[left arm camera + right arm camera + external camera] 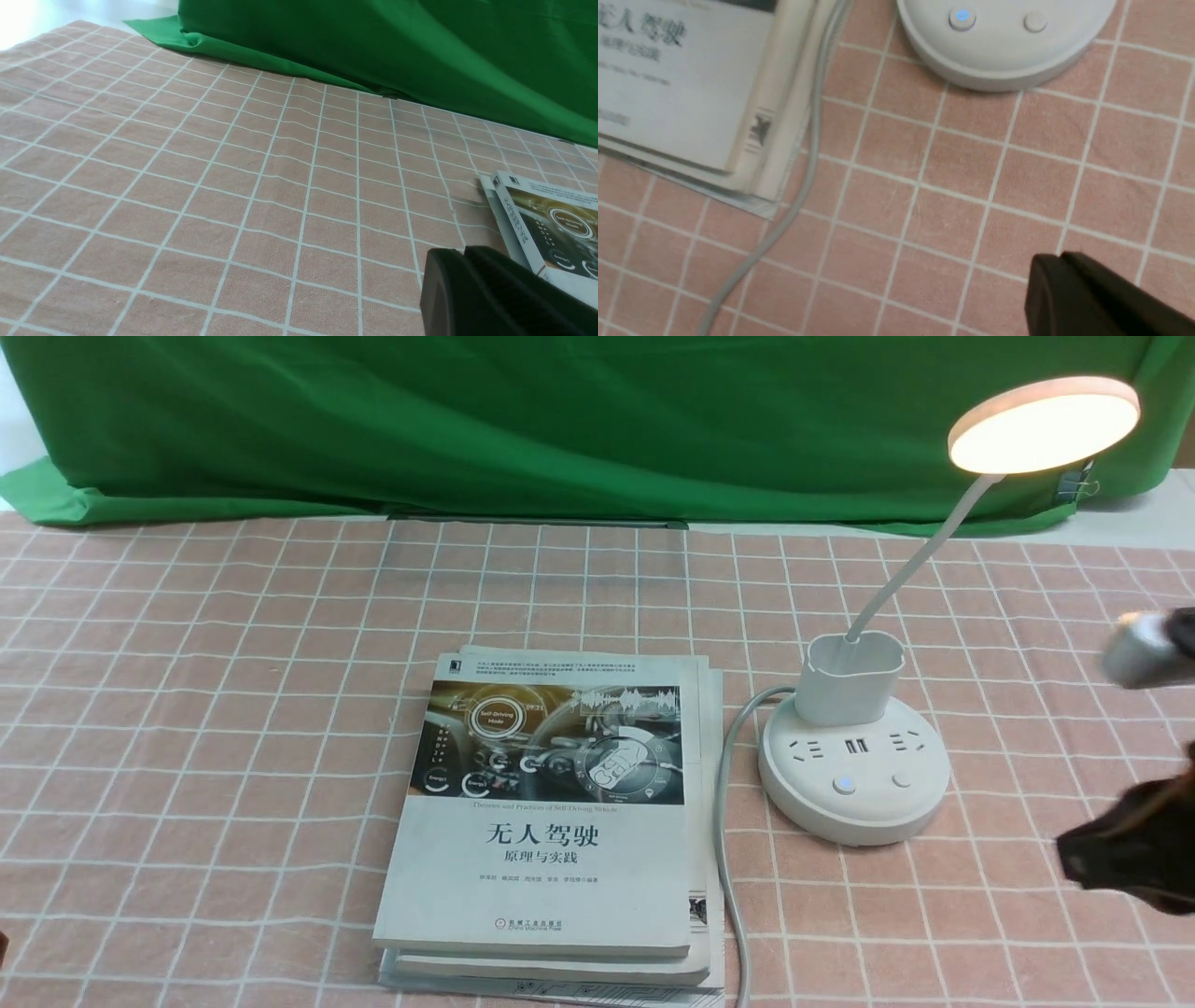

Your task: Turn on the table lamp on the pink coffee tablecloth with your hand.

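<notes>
The white table lamp (854,770) stands on the pink coffee tablecloth (187,709), right of centre. Its disc head (1044,423) glows. The round base carries a blue-lit button (844,785) and a plain button (901,779); both show in the right wrist view on the base (1004,51). My right gripper (1069,854) is shut and empty, blurred, at the right edge, apart from the base; it also shows in the right wrist view (1059,256). My left gripper (462,252) is shut and empty above the cloth, left of the books.
A stack of books (551,821) lies left of the lamp, also in the left wrist view (546,224). The lamp's grey cable (728,840) runs along the books to the front edge. A green cloth (560,420) hangs behind.
</notes>
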Action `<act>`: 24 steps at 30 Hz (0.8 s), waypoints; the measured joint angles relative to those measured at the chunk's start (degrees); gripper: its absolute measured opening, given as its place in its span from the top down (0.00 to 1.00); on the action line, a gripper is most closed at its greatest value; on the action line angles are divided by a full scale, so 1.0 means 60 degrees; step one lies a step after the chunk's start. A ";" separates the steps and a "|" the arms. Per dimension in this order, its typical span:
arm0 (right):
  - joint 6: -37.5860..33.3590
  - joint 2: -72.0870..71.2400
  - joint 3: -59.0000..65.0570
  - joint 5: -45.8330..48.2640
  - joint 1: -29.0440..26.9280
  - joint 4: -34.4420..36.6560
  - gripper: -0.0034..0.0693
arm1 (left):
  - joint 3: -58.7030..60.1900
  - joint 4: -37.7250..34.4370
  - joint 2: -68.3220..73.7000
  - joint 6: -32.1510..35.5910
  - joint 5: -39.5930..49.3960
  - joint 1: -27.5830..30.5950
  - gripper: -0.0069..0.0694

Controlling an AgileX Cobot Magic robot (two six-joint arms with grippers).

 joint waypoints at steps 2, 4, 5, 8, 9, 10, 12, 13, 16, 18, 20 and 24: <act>0.0098 -0.0376 0.0000 -0.0057 0.0000 0.0000 0.89 | 0.0000 0.0000 0.0000 0.0000 0.0000 0.0000 0.88; 0.0141 -0.0976 0.0000 -0.0330 0.0000 0.0000 0.88 | 0.0000 0.0000 0.0000 0.0000 0.0000 0.0000 0.88; 0.0151 -0.1189 0.0000 -0.0479 0.0000 0.0000 0.88 | 0.0000 0.0000 0.0000 0.0000 0.0000 0.0000 0.88; 0.0160 -0.1546 0.0000 -0.0870 0.0000 0.0000 0.86 | 0.0000 0.0000 0.0000 0.0000 0.0000 0.0000 0.88; 0.0160 -0.1617 0.0000 -0.0960 0.0019 0.0000 0.86 | 0.0000 0.0000 0.0000 0.0000 0.0000 0.0000 0.88; 0.0160 -0.1628 0.0000 -0.1007 0.0018 0.0000 0.86 | 0.0000 0.0000 0.0000 0.0000 0.0000 0.0000 0.88; 0.0160 -0.1844 0.0019 -0.1230 0.0192 -0.0050 0.86 | 0.0000 0.0000 0.0000 0.0000 0.0000 0.0000 0.88; 0.0095 -0.2039 0.0041 -0.1320 0.0213 -0.0050 0.86 | 0.0000 0.0000 0.0000 0.0000 0.0000 0.0000 0.88; -0.0103 -0.2821 0.0339 -0.1803 0.0023 -0.0107 0.89 | 0.0000 0.0029 0.0000 0.0000 0.0000 0.0000 0.88; -0.0141 -0.3672 0.1036 -0.2510 -0.0468 -0.0120 0.91 | 0.0000 0.0040 0.0000 0.0000 0.0000 0.0000 0.88; -0.0341 -0.4691 0.1944 -0.3373 -0.0888 -0.0141 0.92 | 0.0000 0.0040 0.0000 0.0000 0.0000 0.0000 0.88; -0.1101 -0.6427 0.4206 -0.4880 -0.1472 -0.0227 0.92 | 0.0000 0.0040 0.0000 0.0000 0.0000 0.0000 0.88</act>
